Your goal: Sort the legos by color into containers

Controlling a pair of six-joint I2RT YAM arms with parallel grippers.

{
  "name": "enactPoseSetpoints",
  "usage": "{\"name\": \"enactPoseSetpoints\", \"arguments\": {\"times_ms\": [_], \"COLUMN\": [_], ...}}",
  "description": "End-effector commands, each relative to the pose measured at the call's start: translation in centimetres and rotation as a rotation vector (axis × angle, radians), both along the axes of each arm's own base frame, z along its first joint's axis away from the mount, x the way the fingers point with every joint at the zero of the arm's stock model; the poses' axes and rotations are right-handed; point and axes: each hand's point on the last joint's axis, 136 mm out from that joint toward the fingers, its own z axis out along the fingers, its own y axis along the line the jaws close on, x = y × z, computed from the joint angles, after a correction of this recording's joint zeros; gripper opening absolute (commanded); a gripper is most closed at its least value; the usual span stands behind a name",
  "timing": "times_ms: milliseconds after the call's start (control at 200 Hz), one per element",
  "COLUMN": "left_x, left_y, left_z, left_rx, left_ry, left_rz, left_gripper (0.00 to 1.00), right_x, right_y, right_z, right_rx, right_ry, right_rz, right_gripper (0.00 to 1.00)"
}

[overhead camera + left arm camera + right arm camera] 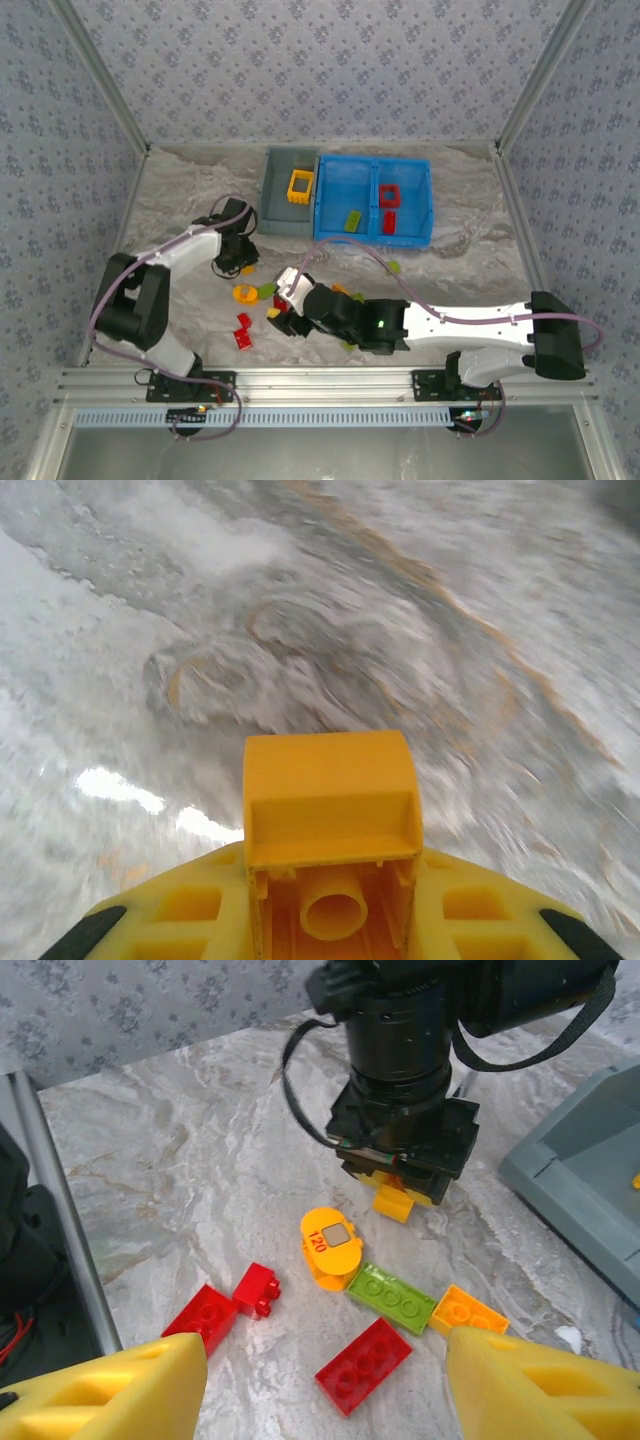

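Note:
My left gripper (330,905) is shut on a yellow brick (330,790) that sticks out ahead of its fingers over bare marble. From the right wrist view that same brick (395,1203) hangs under the left gripper, just above the table. My right gripper (325,1348) is open and hovers over loose legos: a flat red brick (363,1365), a green brick (391,1297), an orange brick (468,1312), an orange rounded piece marked 120 (331,1245) and two small red bricks (256,1288). The grey bin (268,190) holds a yellow frame (300,186). The blue bin (370,238) holds a green brick (353,220) on its left and a red frame (390,195) on its right.
A lone green brick (394,266) lies on the table in front of the blue bin. The grey bin's corner (590,1180) is to the right of the left gripper. Metal frame rails and patterned walls close in the table on all sides.

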Motion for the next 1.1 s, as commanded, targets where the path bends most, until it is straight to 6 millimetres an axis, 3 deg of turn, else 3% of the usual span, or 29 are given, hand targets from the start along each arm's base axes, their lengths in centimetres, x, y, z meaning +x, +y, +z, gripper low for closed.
{"name": "enactPoseSetpoints", "arguments": {"times_ms": [0, 55, 135, 340, 570, 710, 859, 1094], "left_x": [0.9, 1.4, 2.6, 7.7, 13.2, 15.2, 16.0, 15.6], "left_y": [-1.8, -3.2, -5.3, -10.1, -13.8, -13.8, -13.3, -13.4], "left_z": [8.2, 10.8, 12.9, 14.0, 10.7, 8.0, 5.6, 3.2], "left_rx": [0.068, 0.077, 0.072, 0.011, -0.038, -0.028, -0.040, -0.065], "left_ry": [-0.179, -0.230, -0.276, -0.328, -0.271, -0.213, -0.175, -0.133], "left_rz": [-0.125, -0.185, -0.262, -0.372, -0.418, -0.401, -0.370, -0.356], "left_gripper": [0.24, 0.24, 0.24, 0.24, 0.26, 0.27, 0.27, 0.34], "right_x": [2.0, 3.2, 5.1, 9.4, 11.6, 11.6, 11.2, 11.2], "right_y": [-2.3, -3.8, -5.6, -8.4, -7.9, -7.4, -7.3, -7.6], "right_z": [3.8, 5.0, 6.3, 8.0, 7.7, 7.2, 6.8, 6.2], "right_rx": [0.093, 0.127, 0.171, 0.214, 0.180, 0.183, 0.181, 0.174], "right_ry": [-0.079, -0.096, -0.102, -0.108, -0.097, -0.081, -0.072, -0.057], "right_rz": [-0.138, -0.201, -0.282, -0.429, -0.500, -0.499, -0.490, -0.498], "right_gripper": [0.68, 0.68, 0.69, 0.69, 0.70, 0.69, 0.70, 0.70]}}
